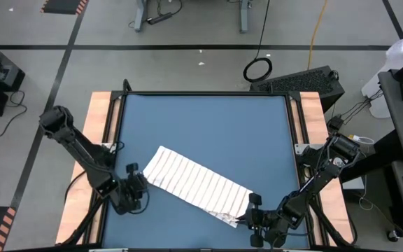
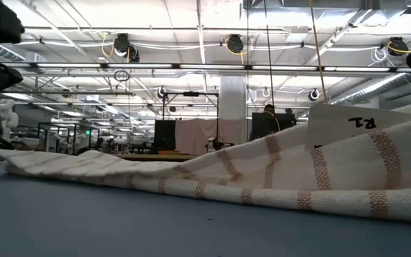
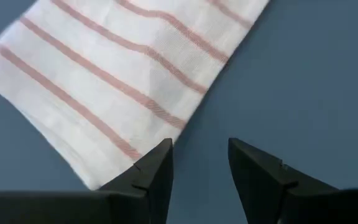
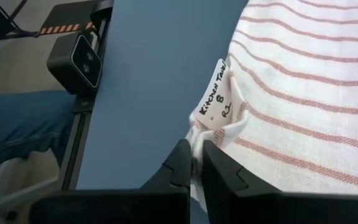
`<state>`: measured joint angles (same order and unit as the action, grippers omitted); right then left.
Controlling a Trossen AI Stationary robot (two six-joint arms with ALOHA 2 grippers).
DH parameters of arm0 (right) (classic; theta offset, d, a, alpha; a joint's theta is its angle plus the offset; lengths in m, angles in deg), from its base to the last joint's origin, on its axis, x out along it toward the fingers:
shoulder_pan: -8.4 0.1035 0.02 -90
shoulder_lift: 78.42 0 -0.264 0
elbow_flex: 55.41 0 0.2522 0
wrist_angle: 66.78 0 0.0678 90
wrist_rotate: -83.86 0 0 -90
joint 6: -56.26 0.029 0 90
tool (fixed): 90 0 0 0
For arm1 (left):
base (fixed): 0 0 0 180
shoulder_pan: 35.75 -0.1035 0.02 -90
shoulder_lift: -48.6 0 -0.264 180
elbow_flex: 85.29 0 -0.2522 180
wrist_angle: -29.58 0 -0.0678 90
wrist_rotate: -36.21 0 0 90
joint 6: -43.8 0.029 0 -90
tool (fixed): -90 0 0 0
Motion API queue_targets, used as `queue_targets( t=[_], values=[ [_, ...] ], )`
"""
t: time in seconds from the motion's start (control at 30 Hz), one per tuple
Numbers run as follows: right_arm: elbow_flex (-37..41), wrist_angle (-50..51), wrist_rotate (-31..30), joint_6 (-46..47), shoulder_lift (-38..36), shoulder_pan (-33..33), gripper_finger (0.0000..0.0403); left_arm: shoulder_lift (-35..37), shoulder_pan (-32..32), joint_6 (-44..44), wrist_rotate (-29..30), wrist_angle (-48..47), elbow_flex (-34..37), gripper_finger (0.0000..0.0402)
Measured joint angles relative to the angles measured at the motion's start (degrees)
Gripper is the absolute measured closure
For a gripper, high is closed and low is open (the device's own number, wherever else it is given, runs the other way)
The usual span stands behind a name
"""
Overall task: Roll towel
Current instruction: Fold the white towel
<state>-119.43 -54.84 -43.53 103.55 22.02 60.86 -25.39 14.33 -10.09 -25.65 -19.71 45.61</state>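
Observation:
The white towel (image 1: 194, 183) with narrow reddish stripes lies spread slantwise on the near half of the blue table (image 1: 201, 119), from mid-left to near right. My left gripper (image 3: 199, 168) is open just over the table by the towel's left end (image 3: 123, 81), and also shows in the high view (image 1: 140, 183). My right gripper (image 4: 196, 163) is shut on the towel's near right corner and also shows in the high view (image 1: 249, 212). In the low view the towel (image 2: 212, 171) rises toward that corner, where a white label (image 2: 355, 121) shows. My right gripper pinches the towel's near right corner (image 4: 199, 138) between its two fingers, right beside the sewn-on white label (image 4: 215, 93). The fingers come low from the table's near right side. The corner is raised a little; the remainder of the towel lies on the table.
Wooden rails (image 1: 102, 133) border the table's left and right sides. A small black camera (image 4: 79, 59) sits at the table's near edge, with a person's leg in blue jeans (image 4: 17, 124) beyond it. The far half of the blue top is bare.

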Motion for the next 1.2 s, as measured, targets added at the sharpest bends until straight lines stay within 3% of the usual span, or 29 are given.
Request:
queue_targets(
  t=[0.33,0.67,0.77,1.0,1.1,1.2],
  values=[
    [0.0,0.0,0.0,0.3,0.0,0.0,0.0394,-10.9,0.5,3.8,6.1,-2.9,0.0,0.0242],
    [0.0,0.0,0.2,1.5,0.0,0.1,0.0394,-11.9,2.3,3.8,7.4,-9.2,-3.1,0.024],
    [0.0,0.0,0.2,1.5,0.0,0.1,0.0394,-12.0,1.9,2.4,5.3,-9.9,-1.6,0.0224],
    [0.0,0.0,0.2,1.4,0.0,0.1,0.0394,-15.0,0.6,2.4,8.0,-10.2,-0.9,0.0179],
    [0.0,0.0,0.1,1.4,0.0,0.1,0.0394,-16.1,-0.9,2.6,7.4,-9.7,-1.1,0.0214],
    [0.0,0.0,0.0,1.1,0.0,0.1,0.0394,-16.3,-1.5,4.0,6.5,-10.1,-1.8,0.0296]
  ],
)
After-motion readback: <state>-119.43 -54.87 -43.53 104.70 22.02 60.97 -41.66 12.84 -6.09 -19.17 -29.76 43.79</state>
